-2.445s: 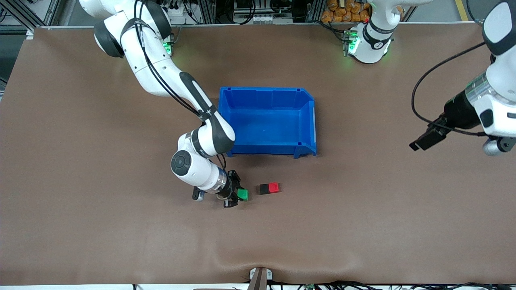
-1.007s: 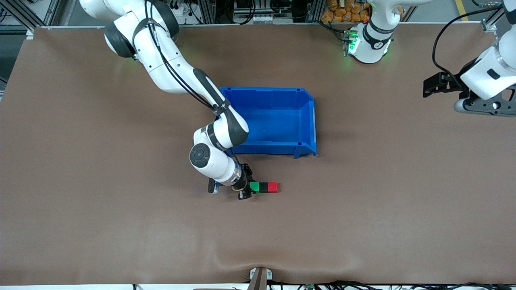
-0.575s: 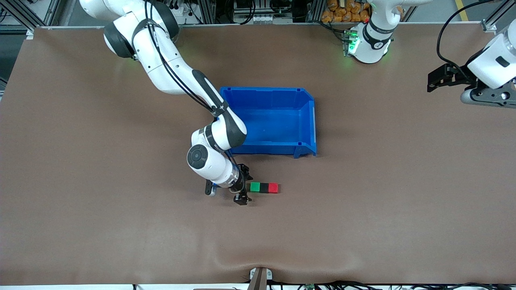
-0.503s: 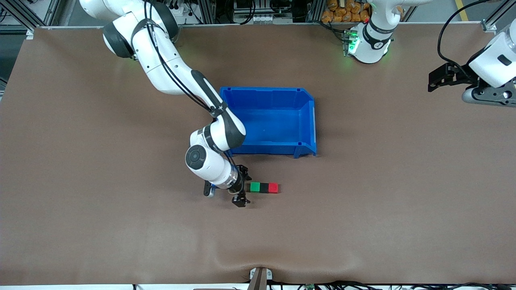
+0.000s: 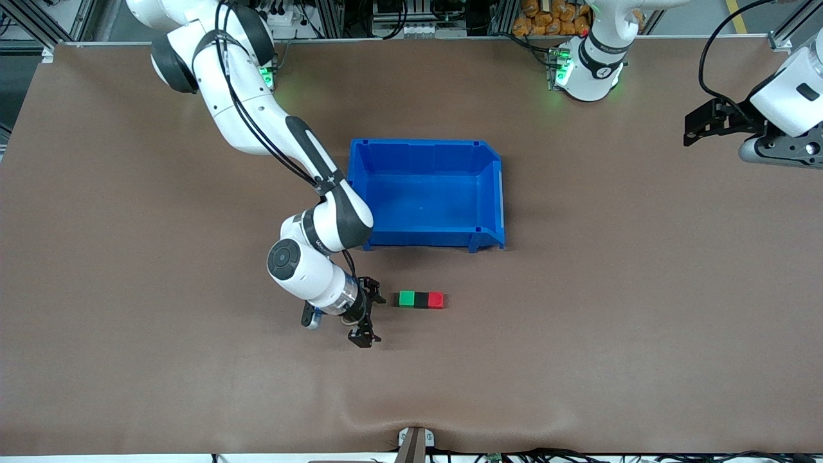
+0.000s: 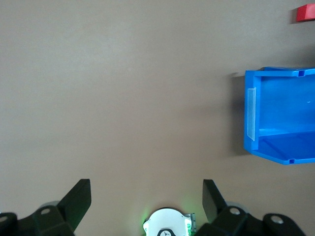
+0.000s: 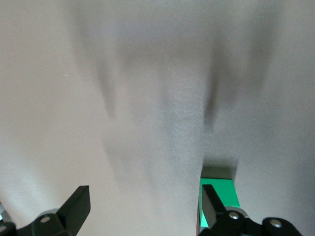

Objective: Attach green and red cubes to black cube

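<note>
Right wrist view, green cube (image 7: 220, 191) partly hidden by open right gripper (image 7: 142, 206), left gripper (image 6: 146, 199) open.

A robotics lab: two white arms bolted along a brown-covered table (image 5: 578, 321), aluminium framing (image 5: 334, 16) and loose cables (image 5: 578, 455) at its edges.

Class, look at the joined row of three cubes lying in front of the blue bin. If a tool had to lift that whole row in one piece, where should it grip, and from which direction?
Probably from above, closing on the black cube across the row's two long sides. It sits in the middle, between the green cube and the red cube, so the row should hang balanced.
</note>
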